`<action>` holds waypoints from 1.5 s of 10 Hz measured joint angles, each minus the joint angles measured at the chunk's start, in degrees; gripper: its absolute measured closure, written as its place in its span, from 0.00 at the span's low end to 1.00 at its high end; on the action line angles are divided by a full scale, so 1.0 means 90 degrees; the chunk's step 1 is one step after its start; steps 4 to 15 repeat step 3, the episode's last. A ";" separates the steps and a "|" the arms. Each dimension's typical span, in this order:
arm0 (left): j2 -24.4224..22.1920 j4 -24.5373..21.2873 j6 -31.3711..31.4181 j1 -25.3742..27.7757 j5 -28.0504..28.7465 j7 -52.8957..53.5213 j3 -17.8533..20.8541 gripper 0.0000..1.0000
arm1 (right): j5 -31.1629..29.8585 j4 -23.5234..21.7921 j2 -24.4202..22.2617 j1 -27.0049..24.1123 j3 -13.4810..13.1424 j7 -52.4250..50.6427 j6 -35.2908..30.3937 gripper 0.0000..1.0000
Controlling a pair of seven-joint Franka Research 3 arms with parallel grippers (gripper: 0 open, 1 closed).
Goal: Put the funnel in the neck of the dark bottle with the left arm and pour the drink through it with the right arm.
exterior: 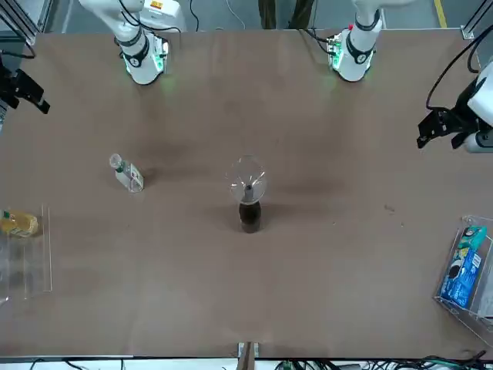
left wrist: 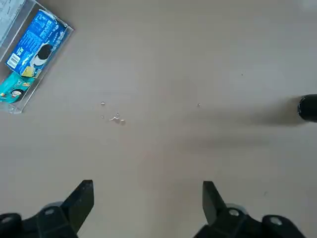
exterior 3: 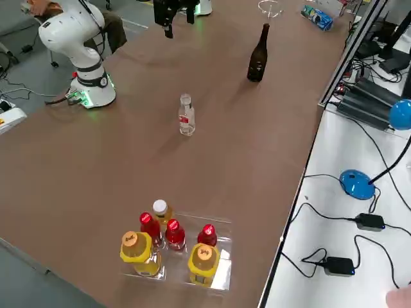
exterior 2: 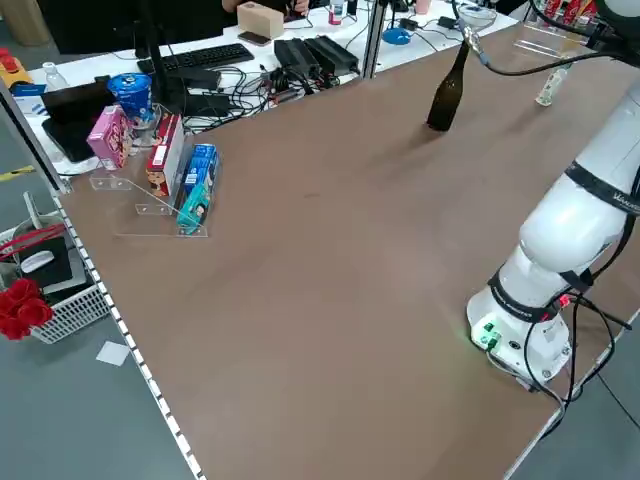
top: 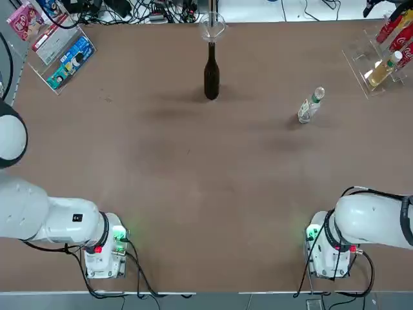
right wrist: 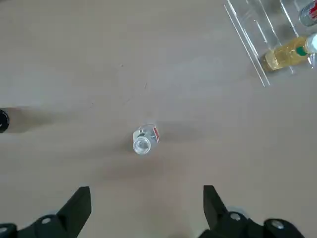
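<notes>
The dark bottle (top: 211,77) stands upright at the far middle of the table, and the clear funnel (top: 212,27) sits in its neck. The same funnel (exterior: 246,181) shows above the bottle (exterior: 249,216) in the front view. To the bottle's right stands the drink (top: 310,106), a small clear plastic bottle, upright and untouched. My left gripper (left wrist: 147,187) hangs open and empty, high over the table's left side (exterior: 443,131). My right gripper (right wrist: 146,191) is open and empty too, raised above the drink (right wrist: 143,140) and a little nearer the robot.
A clear rack (top: 368,68) at the far right corner holds cola bottles and a bottle of yellow liquid (right wrist: 287,52). A clear stand with snack boxes (top: 61,55) sits at the far left corner. Both arm bases stand at the near edge.
</notes>
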 joint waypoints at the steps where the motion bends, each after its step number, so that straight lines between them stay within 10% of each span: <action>1: 0.0000 0.0000 0.0000 0.0001 0.0000 0.0000 0.0002 0.03 | -0.0011 0.0022 0.0000 -0.0009 0.0007 0.0000 0.0000 0.00; 15: 0.0000 0.0000 0.0000 0.0001 0.0000 0.0000 0.0002 0.03 | -0.0019 0.0052 0.0000 -0.0035 0.0007 0.0000 -0.0008 0.00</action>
